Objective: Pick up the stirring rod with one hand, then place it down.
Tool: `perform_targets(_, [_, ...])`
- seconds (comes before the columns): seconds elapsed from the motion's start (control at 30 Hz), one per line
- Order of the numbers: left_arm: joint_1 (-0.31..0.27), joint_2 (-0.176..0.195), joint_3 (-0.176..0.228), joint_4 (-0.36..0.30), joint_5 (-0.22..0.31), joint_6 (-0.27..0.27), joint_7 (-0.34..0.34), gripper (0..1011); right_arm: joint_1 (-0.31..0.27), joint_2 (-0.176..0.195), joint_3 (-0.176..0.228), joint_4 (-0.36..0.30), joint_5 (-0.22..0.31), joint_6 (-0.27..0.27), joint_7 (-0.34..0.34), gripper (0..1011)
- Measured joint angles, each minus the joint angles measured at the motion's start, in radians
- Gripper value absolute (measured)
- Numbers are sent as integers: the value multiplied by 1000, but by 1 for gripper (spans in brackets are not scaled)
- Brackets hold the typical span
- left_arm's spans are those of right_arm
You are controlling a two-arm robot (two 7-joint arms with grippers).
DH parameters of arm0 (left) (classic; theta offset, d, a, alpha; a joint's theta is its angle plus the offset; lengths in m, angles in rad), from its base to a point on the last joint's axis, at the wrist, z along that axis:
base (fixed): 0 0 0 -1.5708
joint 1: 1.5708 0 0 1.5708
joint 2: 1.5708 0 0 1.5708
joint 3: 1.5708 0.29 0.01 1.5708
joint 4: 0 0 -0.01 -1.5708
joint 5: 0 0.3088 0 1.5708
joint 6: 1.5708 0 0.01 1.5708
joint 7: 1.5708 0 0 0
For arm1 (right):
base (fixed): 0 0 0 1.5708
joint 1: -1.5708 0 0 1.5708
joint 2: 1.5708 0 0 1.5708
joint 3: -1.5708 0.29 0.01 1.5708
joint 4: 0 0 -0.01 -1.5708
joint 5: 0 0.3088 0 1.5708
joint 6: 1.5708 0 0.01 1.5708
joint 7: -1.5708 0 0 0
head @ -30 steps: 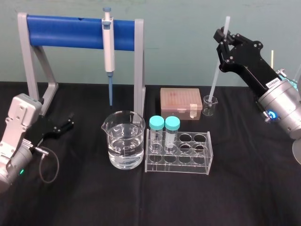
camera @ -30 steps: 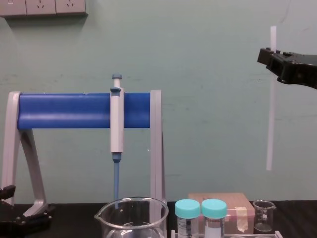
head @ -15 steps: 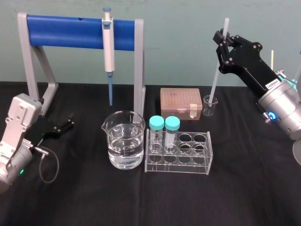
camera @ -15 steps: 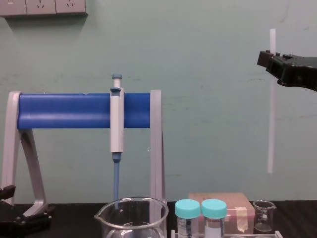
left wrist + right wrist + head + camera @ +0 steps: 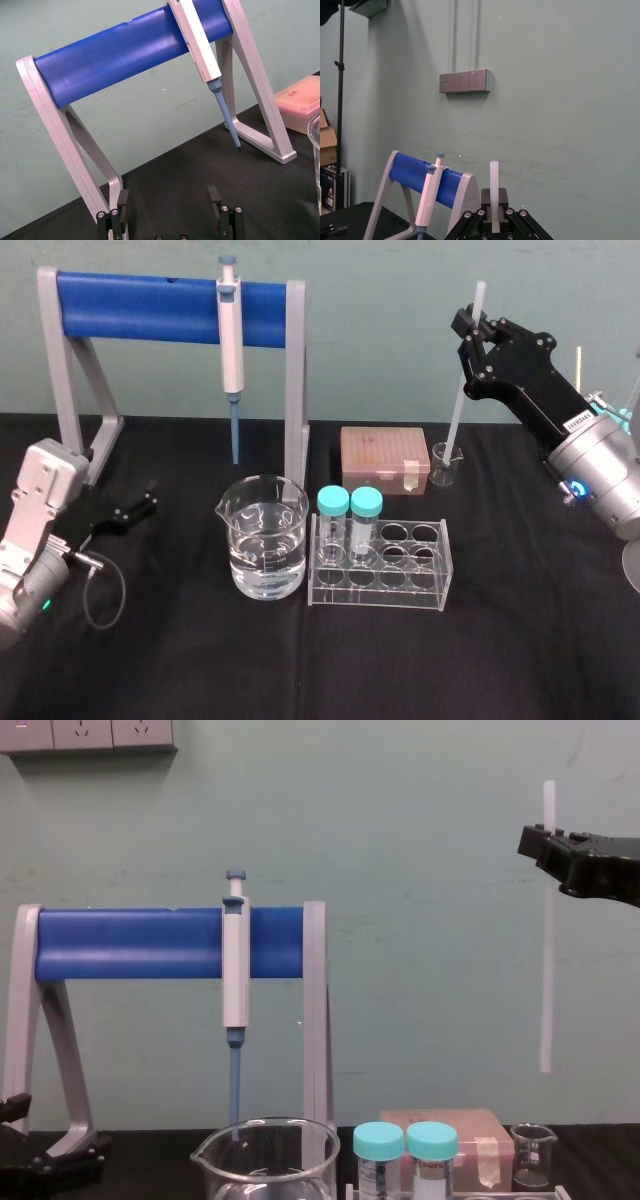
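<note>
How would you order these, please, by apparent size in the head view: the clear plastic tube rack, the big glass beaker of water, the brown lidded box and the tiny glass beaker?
1. clear plastic tube rack and big glass beaker of water: look alike
2. brown lidded box
3. tiny glass beaker

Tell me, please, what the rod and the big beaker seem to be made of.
The rod, held upright in the right gripper, looks like frosted glass or plastic: milky, translucent, matt; I cannot tell which. The beaker looks like clear glass: see-through wall, bright glints, water visible inside. The left gripper sits idle at left.
</note>
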Motion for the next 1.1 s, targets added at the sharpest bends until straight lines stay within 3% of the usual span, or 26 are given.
perform_targets(1.1, [0,0,0,0,0,0,0,1000,-2,1,-5,-5,4,6,2,72])
